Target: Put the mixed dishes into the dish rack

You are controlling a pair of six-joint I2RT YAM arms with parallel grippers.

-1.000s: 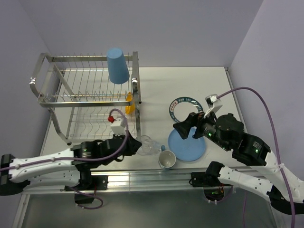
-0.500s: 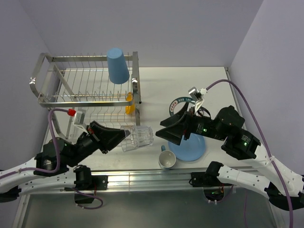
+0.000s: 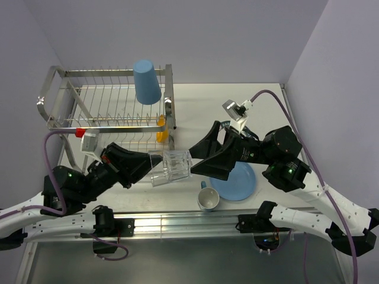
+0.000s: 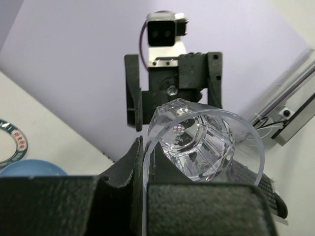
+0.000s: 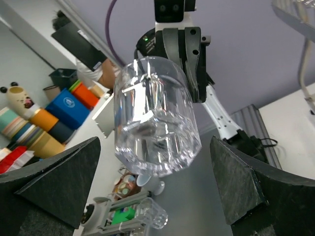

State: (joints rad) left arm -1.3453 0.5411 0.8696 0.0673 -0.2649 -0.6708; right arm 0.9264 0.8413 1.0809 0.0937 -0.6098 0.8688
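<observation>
My left gripper (image 3: 155,167) is shut on the rim of the clear glass (image 3: 173,167), one finger inside and one outside, and holds it sideways in the air right of the dish rack (image 3: 106,112). In the left wrist view the left gripper (image 4: 145,158) clamps the glass (image 4: 206,142). My right gripper (image 3: 190,164) is wide open facing the glass's base; in the right wrist view the glass (image 5: 155,118) sits between the open fingers of the right gripper (image 5: 155,147) without touching them. The blue tumbler (image 3: 147,81) stands upside down on the rack's top tier. The yellow-orange bowl (image 3: 160,127) sits at its right end.
The white mug (image 3: 208,198) stands near the table's front edge, next to the blue plate (image 3: 240,183). The white plate with the patterned rim (image 4: 12,142) shows in the left wrist view; the right arm hides most of it from above.
My left gripper has lifted the clear glass off the table and turned it sideways. My right gripper has swung left and up, open, to face the glass's base.
</observation>
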